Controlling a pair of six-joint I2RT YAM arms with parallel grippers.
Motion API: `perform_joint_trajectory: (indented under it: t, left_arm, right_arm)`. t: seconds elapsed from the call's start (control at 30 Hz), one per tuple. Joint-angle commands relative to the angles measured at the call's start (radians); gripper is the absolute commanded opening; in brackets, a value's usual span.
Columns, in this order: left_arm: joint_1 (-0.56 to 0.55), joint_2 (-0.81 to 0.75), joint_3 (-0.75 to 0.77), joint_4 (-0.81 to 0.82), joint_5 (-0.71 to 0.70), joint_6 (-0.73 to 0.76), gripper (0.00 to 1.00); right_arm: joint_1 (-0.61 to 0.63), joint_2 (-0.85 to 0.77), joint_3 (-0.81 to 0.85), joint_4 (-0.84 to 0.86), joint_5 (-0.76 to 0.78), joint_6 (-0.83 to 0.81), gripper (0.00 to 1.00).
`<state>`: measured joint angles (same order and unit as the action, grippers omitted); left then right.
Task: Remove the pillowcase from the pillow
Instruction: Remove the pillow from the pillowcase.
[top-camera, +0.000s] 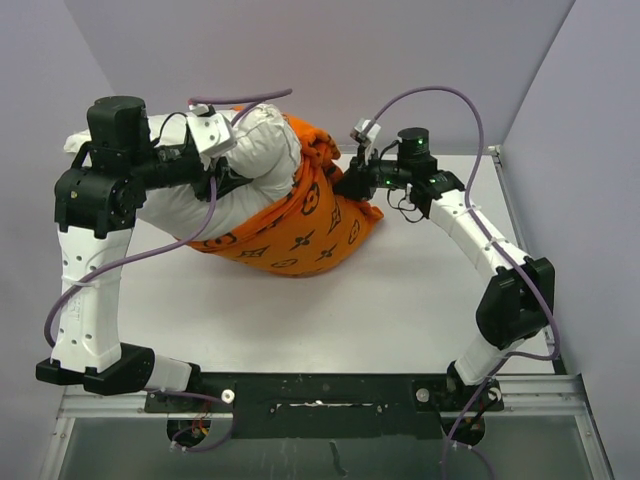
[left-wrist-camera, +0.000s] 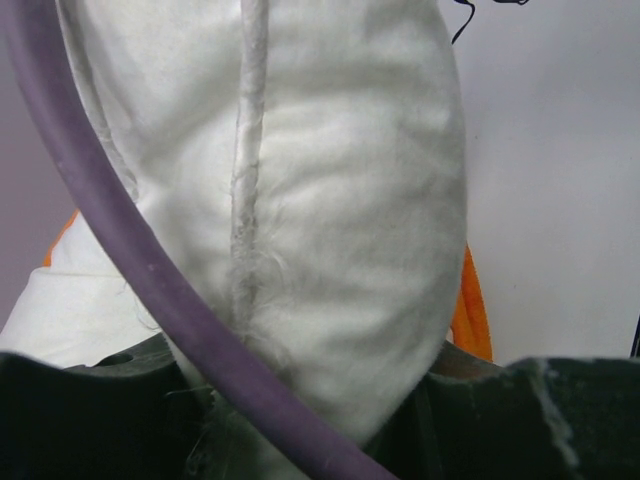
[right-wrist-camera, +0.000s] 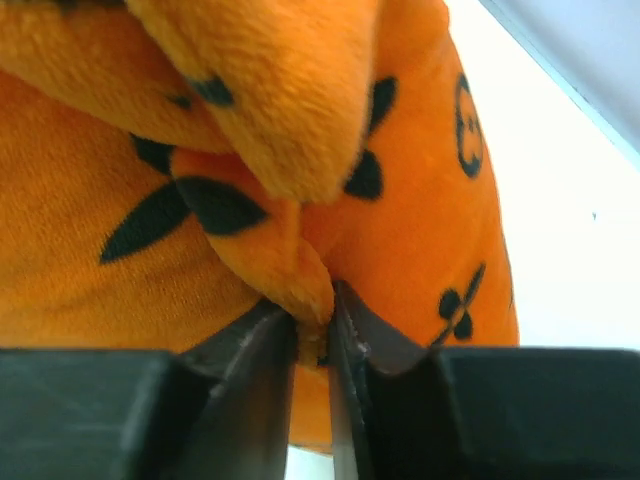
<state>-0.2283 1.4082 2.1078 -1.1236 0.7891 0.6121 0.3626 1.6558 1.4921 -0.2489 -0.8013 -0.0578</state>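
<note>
The white pillow (top-camera: 255, 160) is held up over the back of the table, its left half bare. The orange pillowcase (top-camera: 305, 230) with black motifs still covers its right half, bunched up. My left gripper (top-camera: 225, 180) is shut on the bare pillow; in the left wrist view the pillow's corner (left-wrist-camera: 340, 250) sits pinched between my dark fingers (left-wrist-camera: 540, 410), with orange fabric (left-wrist-camera: 470, 310) behind it. My right gripper (top-camera: 352, 182) is shut on a fold of the pillowcase (right-wrist-camera: 290, 270) at its right end, fingers (right-wrist-camera: 250, 390) nearly together.
A purple cable (left-wrist-camera: 150, 270) crosses the left wrist view in front of the pillow. Grey walls enclose the table at the back (top-camera: 330, 60) and the sides. The white tabletop (top-camera: 330, 320) lies between the pillow and the arm bases.
</note>
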Motion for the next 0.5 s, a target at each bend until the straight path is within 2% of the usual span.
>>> perform_joint_trajectory:
  t: [0.0, 0.13, 0.33, 0.47]
  left_arm:
    - [0.016, 0.002, 0.034, 0.001, 0.055, 0.023, 0.00]
    - [0.027, -0.012, 0.021, 0.042, 0.026, 0.026, 0.00]
    - [0.066, -0.052, -0.015, 0.223, -0.074, -0.018, 0.00]
    - [0.102, -0.069, -0.030, 0.302, -0.083, -0.064, 0.00]
  right_arm:
    - [0.027, 0.024, 0.046, 0.042, -0.079, -0.037, 0.03]
    - [-0.035, -0.017, -0.066, 0.082, -0.009, 0.025, 0.00]
    - [-0.194, -0.091, -0.332, 0.204, 0.165, 0.175, 0.00]
    - [-0.214, -0.074, -0.458, 0.230, 0.241, 0.229, 0.00]
